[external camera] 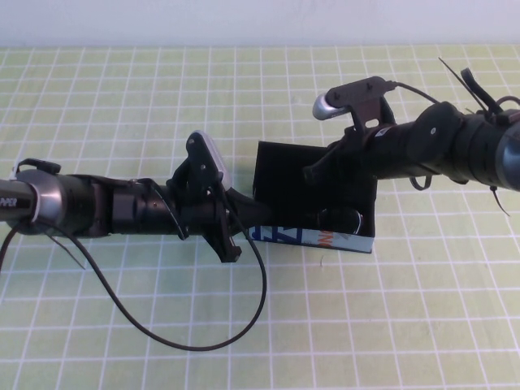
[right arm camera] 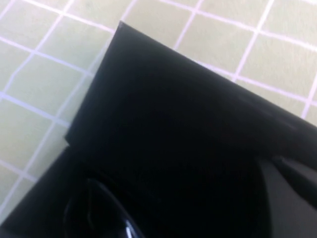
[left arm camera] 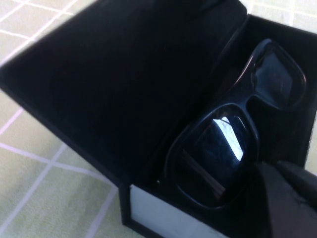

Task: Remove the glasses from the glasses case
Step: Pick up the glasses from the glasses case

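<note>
I saw the glasses case (external camera: 280, 175) lid raised, glasses (external camera: 340, 219) exposed; left claw (external camera: 236, 236) crowded its near-left end, right claw (external camera: 321, 171) hung over it.

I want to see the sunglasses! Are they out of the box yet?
Not yet. The glasses case lid is already open. The glasses lie inside. The left tool is at its front end, the right tool over the lid. Lifting them out remains.

Bright, even light; glare streaks the glasses (left arm camera: 223, 148); wrist views soft.
</note>
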